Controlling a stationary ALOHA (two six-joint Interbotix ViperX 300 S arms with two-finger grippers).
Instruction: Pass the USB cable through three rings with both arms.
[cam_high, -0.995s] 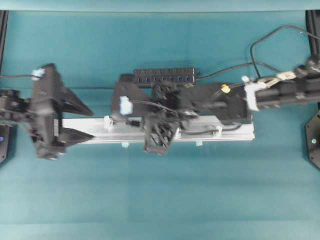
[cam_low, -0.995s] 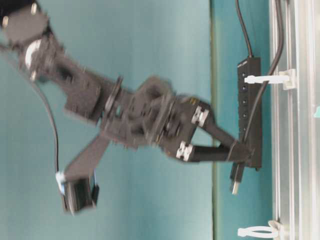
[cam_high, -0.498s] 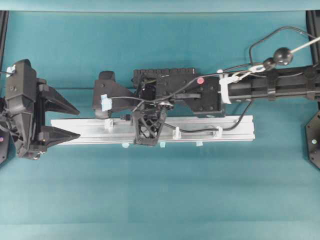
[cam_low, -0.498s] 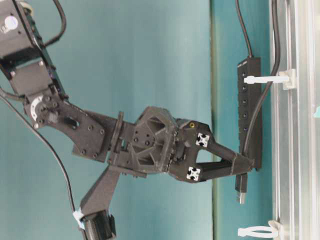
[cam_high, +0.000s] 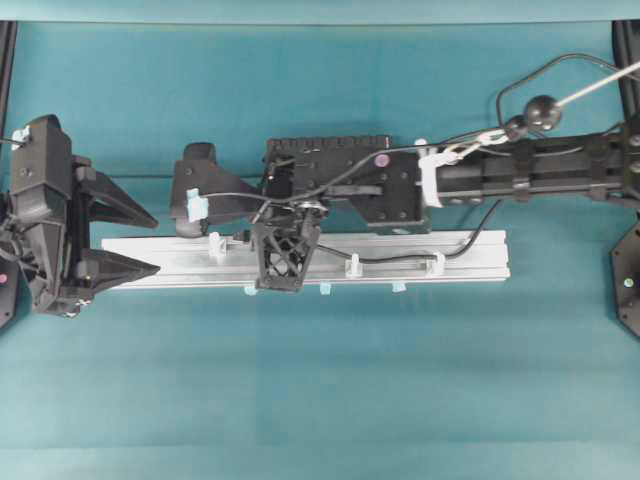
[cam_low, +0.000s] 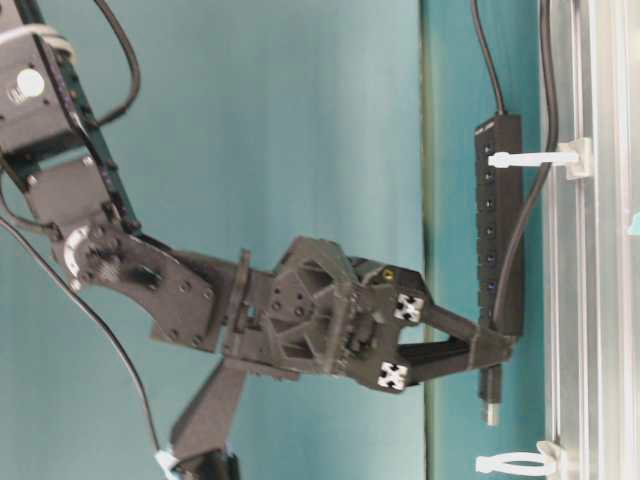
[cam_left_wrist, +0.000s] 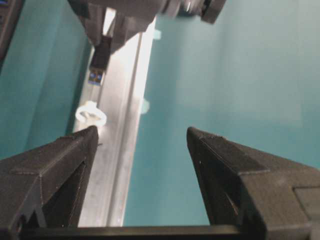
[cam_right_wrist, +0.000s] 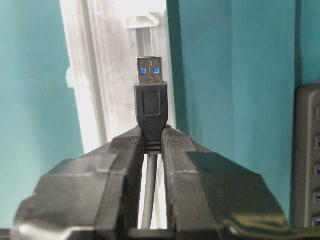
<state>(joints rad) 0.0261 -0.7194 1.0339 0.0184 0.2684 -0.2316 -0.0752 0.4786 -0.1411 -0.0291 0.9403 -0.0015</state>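
Right gripper (cam_right_wrist: 152, 142) pinches USB cable (cam_right_wrist: 151, 117) plug; left gripper (cam_left_wrist: 142, 145) gapes wide, empty.

Three rings (cam_high: 216, 246), one USB cable (cam_high: 400, 259)

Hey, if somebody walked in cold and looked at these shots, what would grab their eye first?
Probably the right gripper, shut on the USB cable just behind its metal tip, aiming it along the silver rail toward a white ring ahead. Next, the left gripper at the rail's left end, jaws wide open and holding nothing.
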